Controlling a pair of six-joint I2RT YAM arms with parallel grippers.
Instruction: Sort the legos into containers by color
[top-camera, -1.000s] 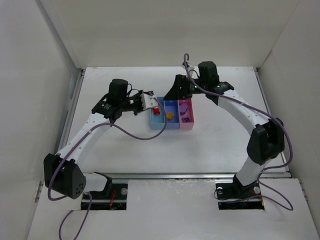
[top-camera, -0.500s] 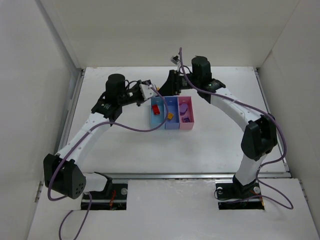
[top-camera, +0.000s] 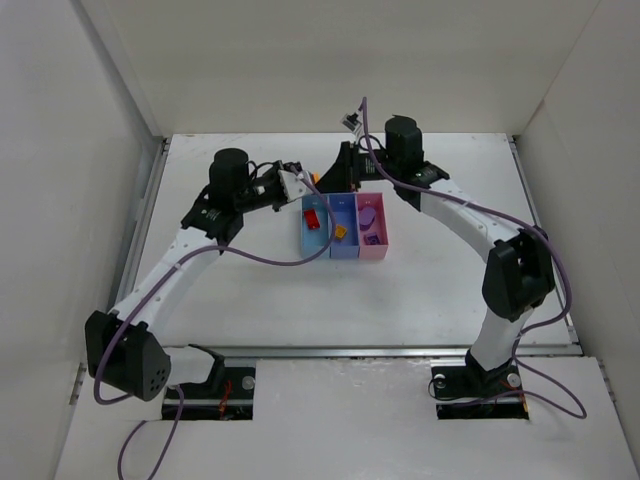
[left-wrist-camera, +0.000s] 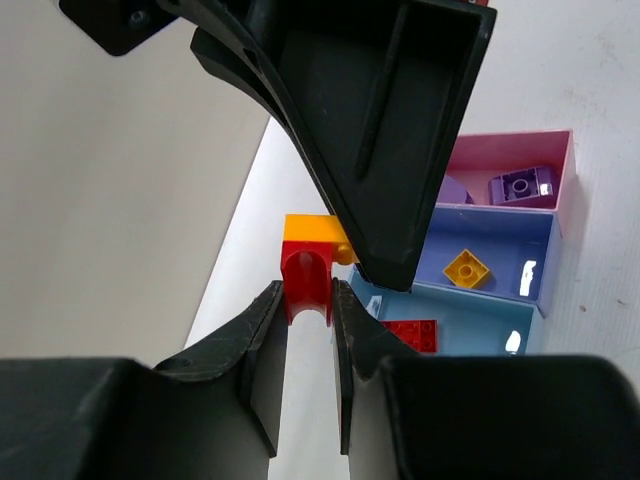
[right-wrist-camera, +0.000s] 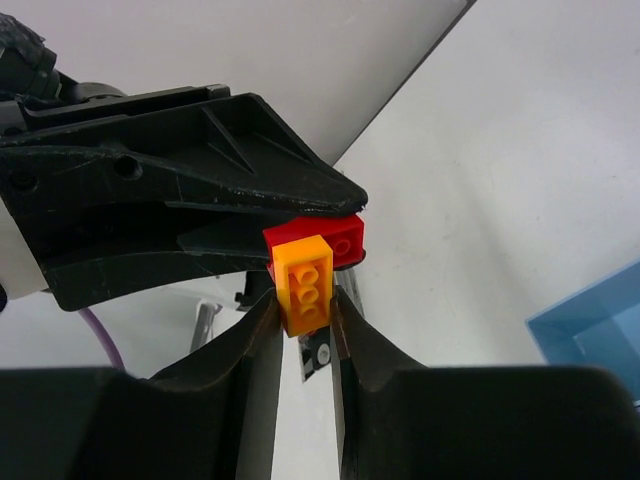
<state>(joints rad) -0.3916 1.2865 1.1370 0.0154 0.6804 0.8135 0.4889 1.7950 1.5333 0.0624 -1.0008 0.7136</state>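
tools converged behind bins (top-camera: 345, 250); left tool (left-wrist-camera: 308, 296) grips red brick (left-wrist-camera: 305, 270), right tool (right-wrist-camera: 303, 306) orange brick (right-wrist-camera: 305, 280); bins hold red, yellow, purple.

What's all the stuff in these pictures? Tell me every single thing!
Bins: 3, joined in a row; light blue bin, periwinkle bin, pink bin.
Red legos: 2; loose red lego in the light blue bin, held red lego between the grippers.
Orange legos: 2; loose orange lego in the periwinkle bin, held orange lego stuck to the held red lego.
Purple legos: 2, in the pink bin, one half hidden.
Table: 1, white.
Cables: purple, along the arms.
Left gripper: shut on the held red lego.
Right gripper: shut on the held orange lego.
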